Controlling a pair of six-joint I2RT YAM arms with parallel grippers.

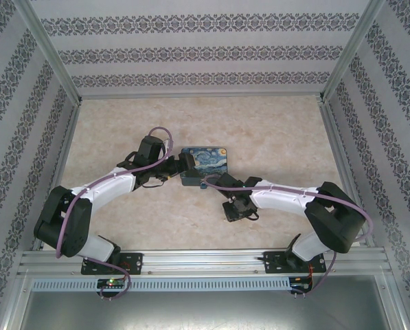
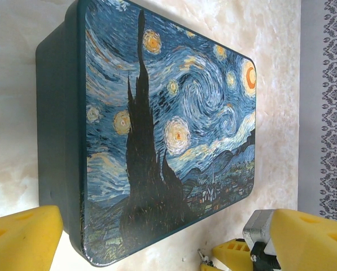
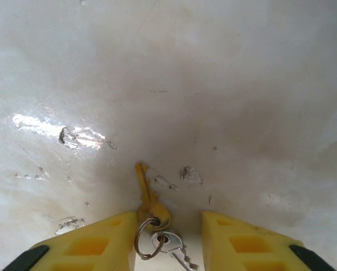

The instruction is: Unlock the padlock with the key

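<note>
The key (image 3: 142, 182), small and brass-coloured, lies flat on the pale table with its blade pointing away from me. It hangs on a wire ring (image 3: 147, 237) together with a silver key (image 3: 172, 245). My right gripper (image 3: 168, 219) is low over them and open, its yellow fingers (image 3: 95, 243) either side of the ring; the left finger is right against the brass key's head. My left gripper (image 2: 162, 226) stands wide open beside the painted night-sky tin box (image 2: 174, 124), one finger at each near corner. The padlock is hidden.
The tin box (image 1: 205, 161) sits mid-table between both arms; the left gripper (image 1: 183, 165) is at its left end and the right gripper (image 1: 208, 182) at its near edge. Patterned walls enclose the table on three sides. The right gripper's yellow fingers (image 2: 231, 252) show by the box's corner.
</note>
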